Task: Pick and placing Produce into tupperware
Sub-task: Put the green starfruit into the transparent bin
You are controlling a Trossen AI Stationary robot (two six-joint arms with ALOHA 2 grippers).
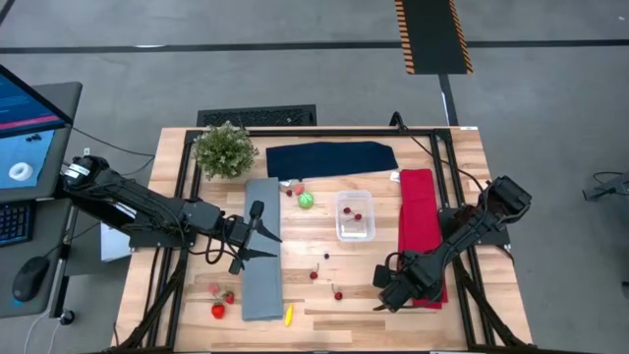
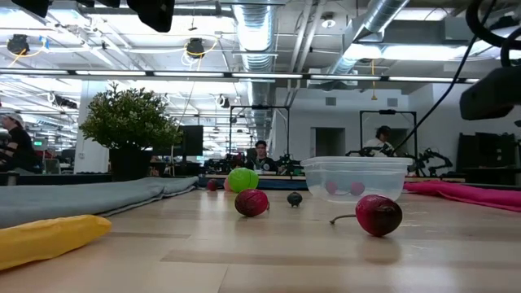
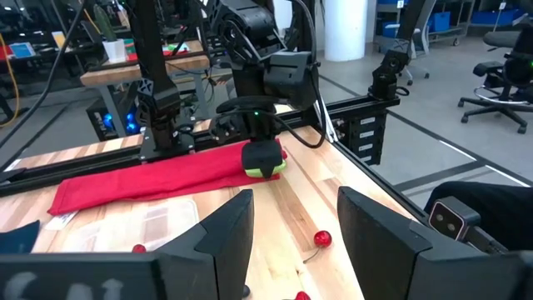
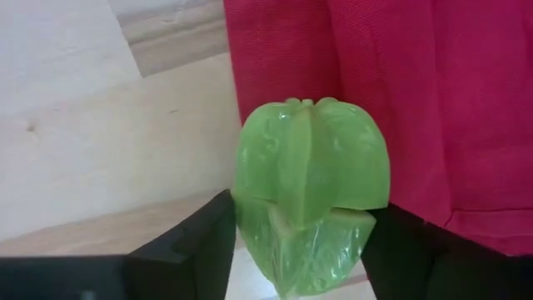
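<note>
Closing my right gripper (image 4: 291, 242) around a lime-green ridged piece (image 4: 310, 187) at the near end of the red cloth (image 1: 421, 221).

From the wrist, I see a dark finger on each side of the piece, touching or nearly so; whether the grip is firm I can't tell. The tupperware (image 1: 355, 214) sits mid-table, left of the cloth, holding a couple of small red pieces. My left gripper (image 3: 293, 237) waits over the grey cloth (image 1: 261, 258), fingers parted and empty, clear of the carry path.
</note>
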